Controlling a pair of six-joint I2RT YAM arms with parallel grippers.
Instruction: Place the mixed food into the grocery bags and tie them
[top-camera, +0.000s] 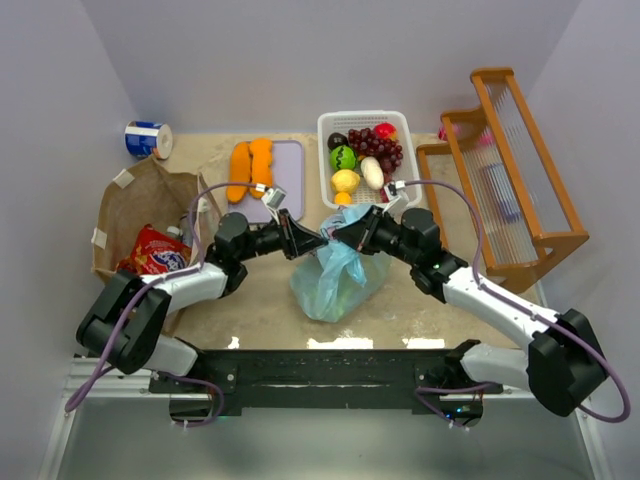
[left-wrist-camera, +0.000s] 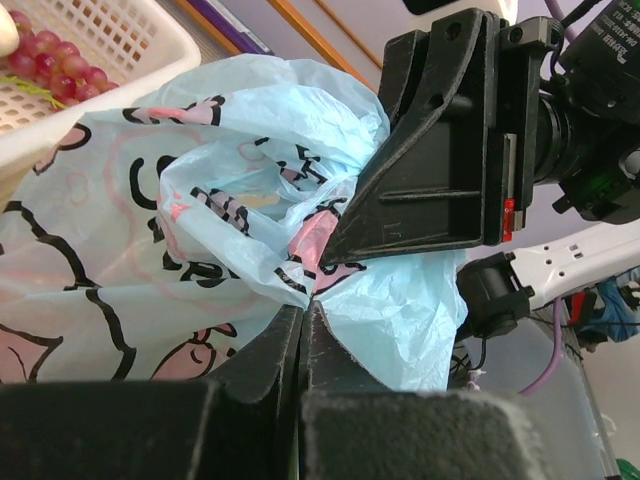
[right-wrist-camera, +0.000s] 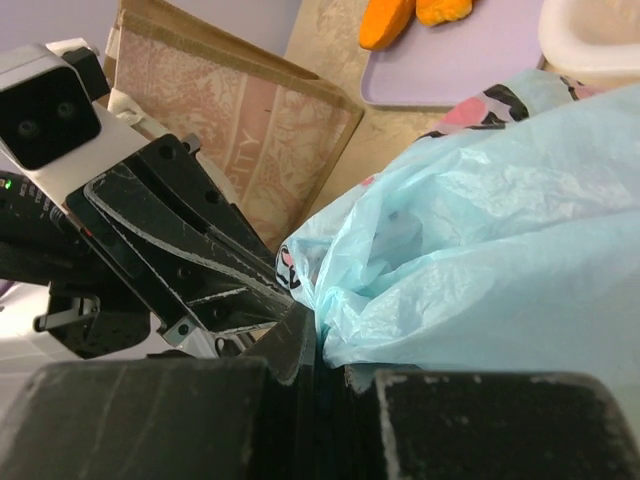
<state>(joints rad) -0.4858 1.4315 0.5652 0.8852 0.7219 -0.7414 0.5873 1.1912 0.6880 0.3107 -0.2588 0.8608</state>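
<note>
The light-blue bag (top-camera: 335, 278) with pink prints stands at the table's middle, its top gathered into a twist. My left gripper (top-camera: 316, 241) and right gripper (top-camera: 342, 233) meet tip to tip there, each shut on the bag's plastic. In the left wrist view my left gripper (left-wrist-camera: 303, 310) pinches the bag (left-wrist-camera: 200, 200) and the right gripper (left-wrist-camera: 440, 150) faces it. In the right wrist view my right gripper (right-wrist-camera: 320, 322) pinches the bag (right-wrist-camera: 480, 220). Toy food, with grapes (top-camera: 378, 143), lies in the white basket (top-camera: 326, 125). The brown paper bag (top-camera: 150, 190) stands open at the left.
A red snack packet (top-camera: 155, 250) lies inside the paper bag. Two orange slabs (top-camera: 250, 165) rest on a lilac board (top-camera: 290, 160) behind the arms. A wooden rack (top-camera: 515, 170) stands at the right. A blue and white can (top-camera: 148, 138) lies at the back left.
</note>
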